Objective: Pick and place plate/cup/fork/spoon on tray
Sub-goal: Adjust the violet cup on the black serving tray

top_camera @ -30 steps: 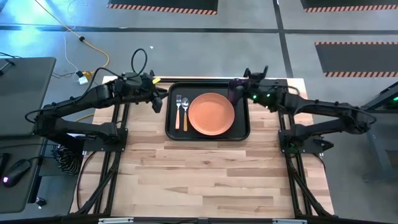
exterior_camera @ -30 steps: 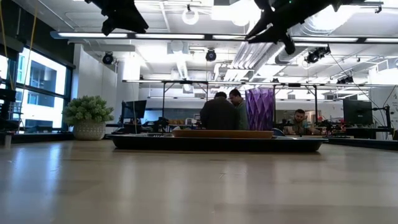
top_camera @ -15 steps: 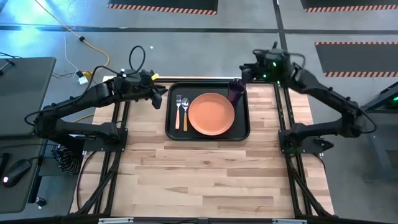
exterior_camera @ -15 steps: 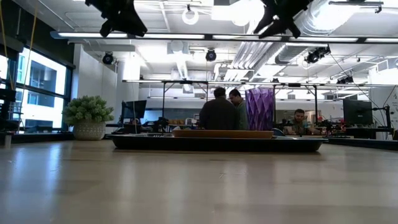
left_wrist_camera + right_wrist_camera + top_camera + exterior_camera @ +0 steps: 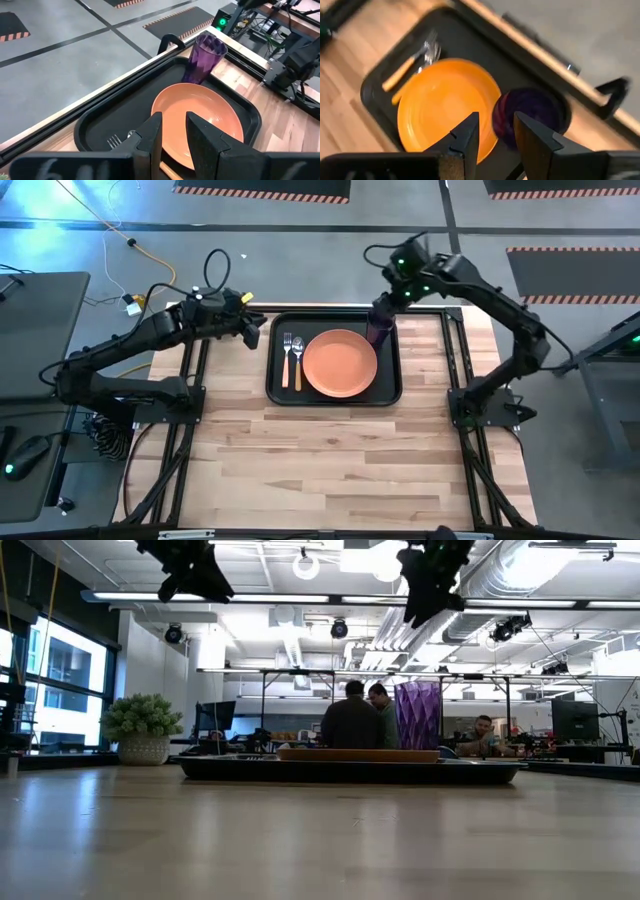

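The black tray (image 5: 278, 395) lies at the table's far middle. On it rest the orange plate (image 5: 340, 363), the fork (image 5: 287, 350) and the spoon (image 5: 297, 355) side by side left of the plate, and the purple cup (image 5: 379, 330), upright in the tray's far right corner. My right gripper (image 5: 495, 122) hangs open above the cup (image 5: 527, 117), tilted down, touching nothing. My left gripper (image 5: 174, 125) hovers off the tray's far left corner, its fingers slightly apart with nothing between them, facing the plate (image 5: 197, 117) and the cup (image 5: 204, 57).
The wooden table runs bare from the tray to the near edge (image 5: 330, 510). Both arms' bases and black frames stand at the table's left (image 5: 170, 395) and right (image 5: 480, 405) sides. In the low view, people (image 5: 352, 720) sit in the room beyond the table.
My right gripper has turned to point down at the cup. The cup stays upright in the tray's far right corner.
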